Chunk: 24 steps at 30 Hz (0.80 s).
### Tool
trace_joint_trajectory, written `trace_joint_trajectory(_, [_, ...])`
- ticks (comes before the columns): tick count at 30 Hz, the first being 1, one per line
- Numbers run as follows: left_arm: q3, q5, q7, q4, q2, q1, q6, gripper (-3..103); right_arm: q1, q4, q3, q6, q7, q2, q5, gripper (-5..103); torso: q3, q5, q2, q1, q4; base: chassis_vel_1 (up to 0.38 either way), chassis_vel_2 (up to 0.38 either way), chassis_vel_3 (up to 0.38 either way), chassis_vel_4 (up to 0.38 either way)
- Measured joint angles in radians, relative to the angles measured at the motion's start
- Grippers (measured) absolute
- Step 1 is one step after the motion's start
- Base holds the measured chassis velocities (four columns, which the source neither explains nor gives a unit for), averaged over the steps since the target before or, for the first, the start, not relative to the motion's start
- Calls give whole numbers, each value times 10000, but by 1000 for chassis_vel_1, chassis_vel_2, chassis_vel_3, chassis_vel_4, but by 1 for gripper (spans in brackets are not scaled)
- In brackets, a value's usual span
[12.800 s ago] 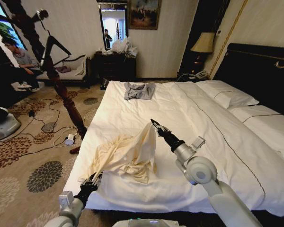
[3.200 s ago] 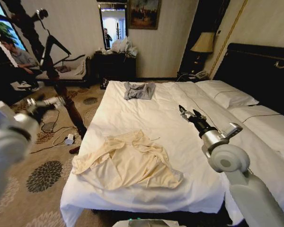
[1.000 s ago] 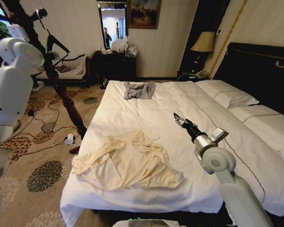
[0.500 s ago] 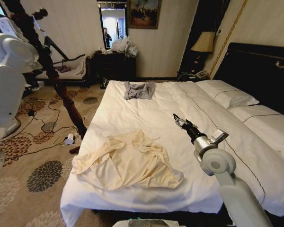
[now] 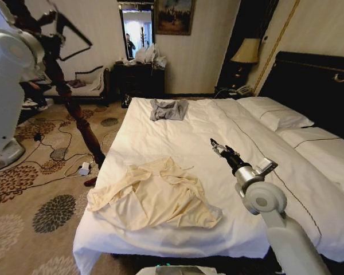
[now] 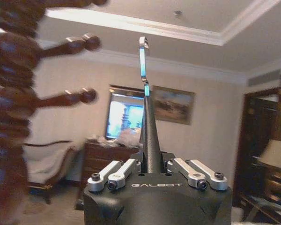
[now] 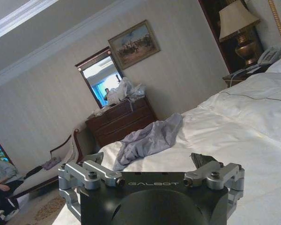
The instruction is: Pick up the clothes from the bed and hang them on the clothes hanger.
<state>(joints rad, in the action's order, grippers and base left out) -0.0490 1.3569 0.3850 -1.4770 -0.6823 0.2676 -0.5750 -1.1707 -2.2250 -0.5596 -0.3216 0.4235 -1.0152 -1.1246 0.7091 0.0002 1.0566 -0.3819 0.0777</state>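
step: black hanger [image 6: 150,136] being pinched in left gripper [image 6: 154,176] beside coat stand [image 5: 74,112] | cream shirt [image 5: 155,197] lying crumpled on bed [image 5: 218,123] near foot edge | right gripper [image 5: 221,150] hovering beside shirt, jaws open | tip: hanger being kept upright, clear of stand branches

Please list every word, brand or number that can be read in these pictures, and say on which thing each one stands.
"GALBOT": on the black body of the left gripper, which holds the hanger.
"GALBOT": on the black body of the right gripper, above the bed.
No other text is readable.
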Motion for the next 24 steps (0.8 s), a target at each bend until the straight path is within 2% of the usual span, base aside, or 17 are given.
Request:
trace_joint_trajectory(3, [222,356,37,-636,151,-545,49,18,-16,83,0,38,-1,-16,41,100,0,-1,0,-1,2,0,0,0,0])
trace_joint_trajectory(5, [586,749,115,-1424,437,-1368,189,18,-32,221,26,87,21,-10,71,100,0,0,0,-1,4,0,0,0,0])
trace_joint_trajectory(8, [1631,1465,183,-3359,1275,-3609,516,18,-84,575,147,135,282,115,250,100,0,-1,0,-1,0,0,0,0,0])
trace_joint_trajectory(9, [1631,1465,183,-3359,1275,-3609,516,18,-84,575,147,135,282,115,250,100,0,-1,0,-1,0,0,0,0,0])
trace_joint_trajectory(10, [1976,1470,120,-3933,1612,-4477,694,18,-169,681,171,174,245,217,327,100,0,-4,0,-1,-4,0,0,0,0])
trace_joint_trajectory(11, [2271,1301,-112,-4589,1942,-5592,991,18,-402,732,97,220,140,371,396,100,-1,-5,1,1,-21,0,0,0,0])
trace_joint_trajectory(12, [2285,1121,-426,-4912,2005,-6326,1226,18,-777,661,-151,246,90,478,427,100,-2,2,1,3,-20,0,0,0,0])
trace_joint_trajectory(13, [2418,1005,-684,-5198,1958,-7065,1343,18,-1078,617,-298,251,104,552,417,100,-2,-11,3,4,0,0,0,0,0])
trace_joint_trajectory(14, [2418,1005,-684,-5198,1958,-7065,1343,18,-1078,617,-298,251,104,552,417,100,-2,-11,3,4,0,0,0,0,0])
trace_joint_trajectory(16, [3067,817,-1087,-5920,1828,-8556,1520,18,-1193,772,-206,247,156,678,234,100,-1,-10,2,3,20,-17,-22,-1,-32])
trace_joint_trajectory(17, [3458,638,-1215,-6266,1723,-9283,1630,18,-1080,917,-26,202,177,745,117,100,-1,7,2,3,20,-34,-17,-24,-64])
trace_joint_trajectory(18, [3794,442,-1347,-6577,1583,-9950,1716,18,-949,1044,168,116,183,823,-23,100,-2,11,2,3,5,0,0,0,0])
trace_joint_trajectory(21, [4262,74,-1543,-7104,1253,-11095,1843,18,-698,1290,647,-220,151,1043,-362,100,0,-4,1,2,-9,0,0,0,0])
trace_joint_trajectory(24, [4787,-219,-1647,-7654,796,-12466,1886,18,-436,1661,1369,-490,-112,1380,-475,100,0,-3,2,2,-4,0,0,0,0])
